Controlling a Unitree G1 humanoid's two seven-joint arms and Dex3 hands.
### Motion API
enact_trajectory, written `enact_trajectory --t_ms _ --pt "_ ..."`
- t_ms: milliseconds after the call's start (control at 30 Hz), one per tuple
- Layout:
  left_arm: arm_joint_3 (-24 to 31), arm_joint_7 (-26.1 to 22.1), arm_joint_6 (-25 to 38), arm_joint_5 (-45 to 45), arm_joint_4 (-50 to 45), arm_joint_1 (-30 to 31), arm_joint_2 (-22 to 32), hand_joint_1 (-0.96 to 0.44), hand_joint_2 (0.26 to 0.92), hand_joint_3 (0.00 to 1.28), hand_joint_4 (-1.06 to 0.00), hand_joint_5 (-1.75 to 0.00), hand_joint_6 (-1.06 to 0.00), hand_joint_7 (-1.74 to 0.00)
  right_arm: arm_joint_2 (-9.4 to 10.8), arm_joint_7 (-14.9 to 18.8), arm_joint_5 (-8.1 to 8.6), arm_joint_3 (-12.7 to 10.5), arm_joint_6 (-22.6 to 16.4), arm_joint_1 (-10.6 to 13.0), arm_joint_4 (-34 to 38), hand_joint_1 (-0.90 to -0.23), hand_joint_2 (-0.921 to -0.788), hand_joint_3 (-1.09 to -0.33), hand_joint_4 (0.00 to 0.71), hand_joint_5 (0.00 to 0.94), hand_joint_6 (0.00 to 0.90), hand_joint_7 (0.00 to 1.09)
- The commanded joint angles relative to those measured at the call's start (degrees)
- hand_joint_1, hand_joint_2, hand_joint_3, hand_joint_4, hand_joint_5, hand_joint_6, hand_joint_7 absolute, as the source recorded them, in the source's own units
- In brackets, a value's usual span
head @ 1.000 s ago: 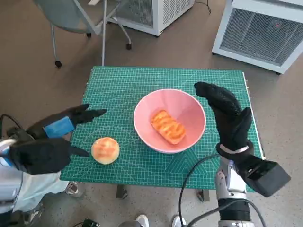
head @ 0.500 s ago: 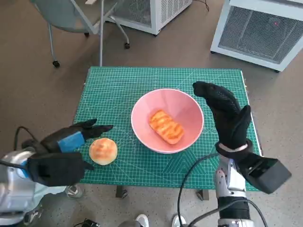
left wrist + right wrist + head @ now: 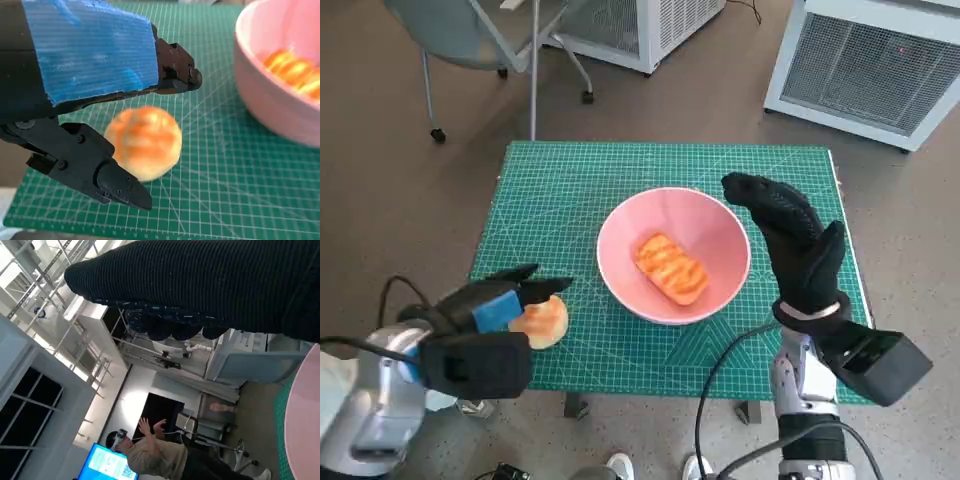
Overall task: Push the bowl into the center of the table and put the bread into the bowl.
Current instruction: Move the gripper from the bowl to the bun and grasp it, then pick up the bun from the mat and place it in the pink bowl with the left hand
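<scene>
Nearest us, our left hand (image 3: pixel 485 310), black with blue tape, has its fingers spread around a round, glossy golden bread roll (image 3: pixel 144 141) without closing on it. The roll sits on the table (image 3: pixel 580 180), whose green mat is ruled with a fine grid, near the front left edge. Beyond it, a smooth pink bowl (image 3: pixel 720 230) at mid-table holds a ridged orange bread (image 3: pixel 672 267). Our knit-gloved right hand (image 3: pixel 795 240) stands open, empty, beside the bowl's right rim. We read no writing.

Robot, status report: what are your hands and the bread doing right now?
Left hand open, fingers around round golden bread roll, no grip yet. Right hand open beside pink bowl. Bowl mid-table, striped orange bread inside. Nothing in the way.
</scene>
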Motion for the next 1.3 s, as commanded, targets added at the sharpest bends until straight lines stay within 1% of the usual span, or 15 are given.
enact_trajectory --t_ms 33,200,333,400,433,467,567,600,633,667,700,767,900,1133,1300 --pt "-1.7 1.7 0.4 2.3 2.7 -1.5 -1.6 -0.15 0.712 0.00 -0.12 -0.01 -0.30 -0.01 0.1 0.3 0.36 -0.1 1.0 1.1 0.1 -0.632 -0.921 -0.692 0.150 0.000 -0.001 0.44" --pt "-3.0 3.2 0.8 4.1 5.9 -2.5 -3.0 -0.11 0.725 0.01 -0.19 -0.02 -0.34 -0.02 0.1 0.2 0.25 -0.1 1.1 1.3 -0.2 -0.631 -0.921 -0.693 0.149 0.000 -0.001 0.44" --pt "-4.0 4.6 1.7 6.0 8.1 -3.3 -4.1 -0.05 0.745 0.02 -0.28 -0.04 -0.42 -0.04 0.1 0.2 0.21 -0.1 1.2 1.4 -0.3 -0.632 -0.921 -0.693 0.149 0.000 -0.001 0.44" --pt "-4.5 5.8 2.3 7.6 9.1 -3.5 -4.6 0.01 0.761 0.03 -0.38 -0.05 -0.51 -0.06 0.0 0.2 0.16 -0.1 1.2 1.4 -0.5 -0.634 -0.921 -0.693 0.150 0.000 -0.001 0.44" --pt "-4.8 6.6 2.4 8.4 9.6 -3.6 -4.8 0.03 0.763 0.04 -0.41 -0.05 -0.53 -0.06 0.0 0.2 0.17 -0.1 1.3 1.5 -0.6 -0.635 -0.921 -0.693 0.150 0.000 -0.001 0.44" --pt "-5.0 7.1 2.4 9.0 9.9 -3.7 -5.0 0.05 0.773 0.05 -0.50 -0.07 -0.59 -0.08 0.0 0.2 0.17 -0.1 1.4 1.5 -0.7 -0.636 -0.921 -0.693 0.150 0.000 -0.001 0.44" --pt "-5.3 9.5 1.1 10.6 10.9 -3.4 -5.0 0.08 0.761 0.13 -0.72 -0.08 -0.72 -0.12 -0.1 0.1 0.11 -0.1 1.6 1.7 -1.0 -0.637 -0.921 -0.692 0.150 0.000 -0.001 0.44" --pt "-5.3 10.3 0.5 10.9 11.0 -3.3 -4.9 0.07 0.788 0.12 -0.74 -0.28 -0.71 -0.31 -0.1 0.0 0.08 -0.1 1.6 1.7 -1.1 -0.637 -0.921 -0.692 0.150 0.000 -0.001 0.44" --pt "-5.0 11.0 -0.5 10.8 10.7 -2.8 -4.7 0.04 0.836 0.10 -0.73 -0.59 -0.66 -0.62 -0.1 0.0 0.08 -0.1 1.7 1.8 -1.2 -0.638 -0.921 -0.692 0.150 0.000 -0.001 0.44" --pt "-4.7 11.5 -1.2 10.8 10.4 -2.6 -4.5 0.03 0.859 0.09 -0.74 -0.78 -0.66 -0.80 -0.2 0.0 0.07 -0.2 1.7 1.8 -1.3 -0.639 -0.921 -0.692 0.149 0.000 -0.001 0.44" --pt "-4.3 11.7 -2.0 10.3 10.0 -2.3 -4.3 0.02 0.874 0.08 -0.75 -0.91 -0.66 -0.91 -0.2 0.0 0.07 -0.2 1.8 1.9 -1.4 -0.640 -0.921 -0.692 0.149 0.000 -0.001 0.44" --pt "-3.3 11.8 -3.3 9.2 9.2 -1.9 -4.0 0.01 0.884 0.07 -0.76 -1.01 -0.67 -0.99 -0.2 0.0 0.08 -0.2 1.9 2.0 -1.6 -0.640 -0.921 -0.692 0.149 0.000 -0.001 0.44" --pt "-1.2 11.0 -5.1 6.2 7.8 -1.7 -3.8 0.00 0.893 0.06 -0.76 -1.10 -0.69 -1.06 -0.1 0.0 0.06 -0.2 2.0 2.1 -1.7 -0.638 -0.921 -0.692 0.148 0.000 -0.001 0.44" --pt "3.4 10.2 -7.6 0.6 4.7 -2.4 -3.8 0.00 0.899 0.05 -0.77 -1.08 -0.67 -1.12 -0.1 0.1 0.00 -0.3 1.9 1.8 -1.1 -0.636 -0.921 -0.692 0.147 0.000 -0.001 0.44" --pt "7.0 12.1 -9.7 -1.8 1.4 -3.7 -4.5 0.00 0.916 0.05 -0.74 -1.09 -0.63 -1.19 -0.1 0.0 -0.14 -0.3 1.9 1.4 -0.6 -0.629 -0.921 -0.690 0.148 0.001 -0.001 0.44"
